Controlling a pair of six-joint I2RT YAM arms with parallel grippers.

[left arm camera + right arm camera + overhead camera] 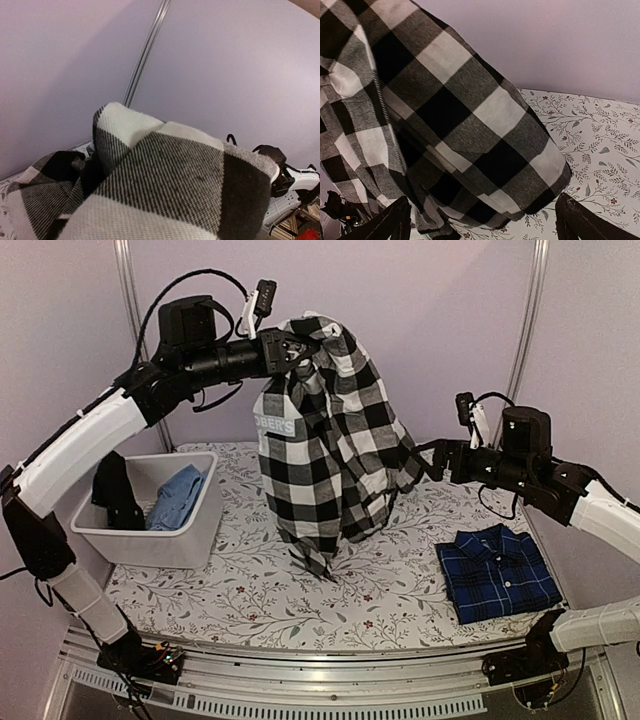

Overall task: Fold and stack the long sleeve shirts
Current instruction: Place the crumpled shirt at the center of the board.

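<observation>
At the desk's [250,590] near right corner the navy plaid shirt [497,573] lies folded. The black-and-white check shirt [330,460] hangs unfolded above the middle, clenched in the left fingers [296,350], so it seems folding and stacking it are left. The right wrist and top external views show the right fingers [575,220] spread wide, grasping nothing.

big shirt [330,440]: black-white buffalo check. folded shirt [497,573]: navy plaid, thin light lines. counter [250,590]: white, grey vine print, small red flowers. bin [160,545]: white; inside, black cloth [115,490] and light-blue cloth [180,498]. walls [420,300]: lilac.
</observation>
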